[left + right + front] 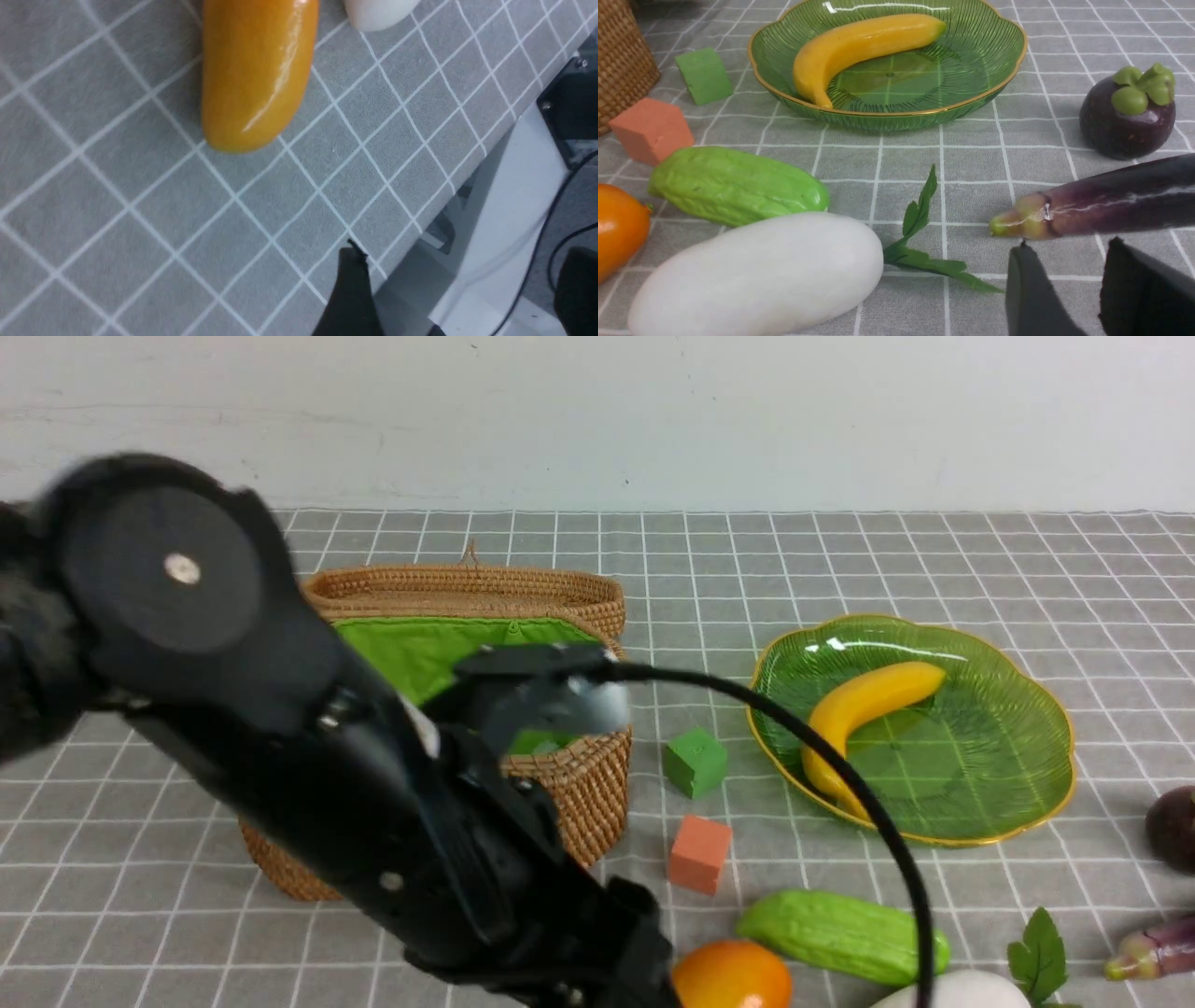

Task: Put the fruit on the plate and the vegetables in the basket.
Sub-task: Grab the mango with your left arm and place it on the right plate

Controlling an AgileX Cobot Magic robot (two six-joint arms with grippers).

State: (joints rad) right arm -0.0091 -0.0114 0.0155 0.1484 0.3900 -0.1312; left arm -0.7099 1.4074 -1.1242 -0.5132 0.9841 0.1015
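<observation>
We read this as the fruit step: banana [868, 709] already lies in the plate [990, 756], while mango [257, 74] & mangosteen [1125, 116] sit on the tabletop [840, 560]. L claw [462, 261] is spread wide w/ nothing in it, hanging over the tabletop's near edge, the mango just ahead, not touching. So mango is prob. next. That calls for moving fwd over it, straddling its narrower width & closing near the middle, since the skin looks glossy. Then comes a carry past the orange cube [698, 854] & green cube [695, 763] to the plate, setting it beside the banana. R claw [1066, 249] is parted narrowly, empty, near the eggplant [1111, 200] stem end. Gourd [840, 933] & white piece [761, 270] wait near the mango. The basket [579, 784] stands open to the left; its contents we can't make out. The tabletop wears a grey cloth w/ white grid. There's a pale wall [653, 411] behind & a white frame [504, 210] below the near edge.
</observation>
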